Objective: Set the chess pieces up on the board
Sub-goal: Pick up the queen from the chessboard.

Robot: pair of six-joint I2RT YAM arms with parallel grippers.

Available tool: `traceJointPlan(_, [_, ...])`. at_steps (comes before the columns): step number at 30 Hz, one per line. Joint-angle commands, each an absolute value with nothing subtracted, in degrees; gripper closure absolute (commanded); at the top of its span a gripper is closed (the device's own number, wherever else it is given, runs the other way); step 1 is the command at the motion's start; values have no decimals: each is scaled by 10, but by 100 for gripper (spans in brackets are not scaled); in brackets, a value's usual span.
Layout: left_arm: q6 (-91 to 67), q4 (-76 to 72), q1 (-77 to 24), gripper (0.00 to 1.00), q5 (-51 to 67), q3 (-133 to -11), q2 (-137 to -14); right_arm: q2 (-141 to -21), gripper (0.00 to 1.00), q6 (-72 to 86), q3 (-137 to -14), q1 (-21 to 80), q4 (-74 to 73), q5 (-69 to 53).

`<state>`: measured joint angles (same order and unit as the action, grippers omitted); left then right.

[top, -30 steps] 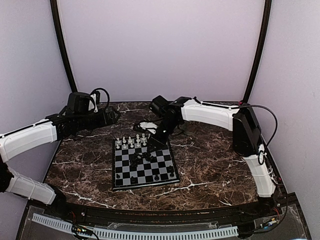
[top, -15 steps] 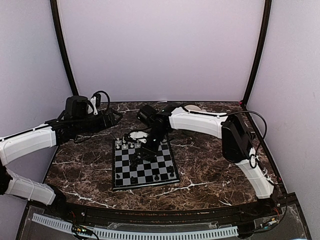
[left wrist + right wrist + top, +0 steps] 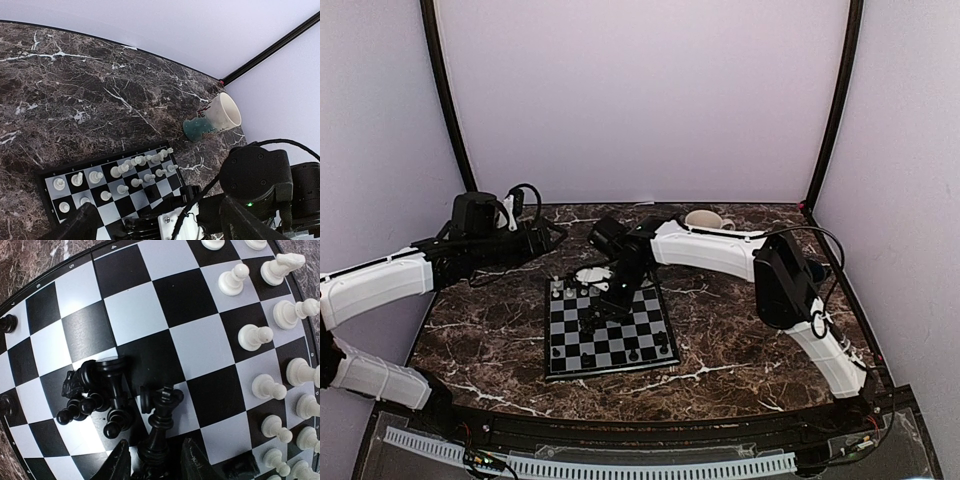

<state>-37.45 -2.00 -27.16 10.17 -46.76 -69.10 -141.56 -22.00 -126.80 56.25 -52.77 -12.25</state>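
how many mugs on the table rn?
1. The mug is on the tabletop near the back right, beyond the board's far right corner. The right arm covers some tabletop, so another could be hidden.

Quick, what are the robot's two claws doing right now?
Left gripper: open, holding nothing.
Right gripper: around a black chess piece; cannot tell if it's squeezing.

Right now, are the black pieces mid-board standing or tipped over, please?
Tipped: the right wrist view shows the black pieces lying heaped on their sides on the board.
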Motion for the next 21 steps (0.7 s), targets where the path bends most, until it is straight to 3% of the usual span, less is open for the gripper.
traceJointPlan(1, [-383, -30, -268, 13, 111, -464, -690, -1436, 64, -218, -1287, 575, -531, -110])
traceJointPlan(11, [-386, -27, -269, 14, 108, -454, -684, -1436, 76, -213, -1283, 579, -532, -92])
traceJointPlan(21, [-386, -38, -268, 20, 96, -442, -679, -1343, 83, -204, -1212, 578, -501, -111])
